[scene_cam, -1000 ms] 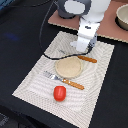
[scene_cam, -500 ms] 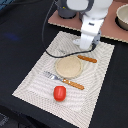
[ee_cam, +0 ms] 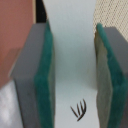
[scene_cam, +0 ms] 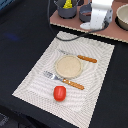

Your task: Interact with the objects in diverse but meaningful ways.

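From the exterior view's left I read a striped placemat laid like a place setting: the red tomato sits near its front edge, just beside the fork, which lies against the near side of a round tan plate, with a knife on the far side; that tidy arrangement suggests they are set out ready to be picked from. Farther back a grey pot holds something yellow, probably the cheese wedge, though it is too small for me to be sure. To the right of it my gripper hangs over the brown shelf, well apart from the tomato. In the wrist view the green pads stand narrow, pressed on either side of a flat white piece with a small dark mark, so I judge I am holding the white fish shape up off the surface for carrying. Its ends are cut off by the frame, and a bowl at the right edge of the exterior view is only partly seen.
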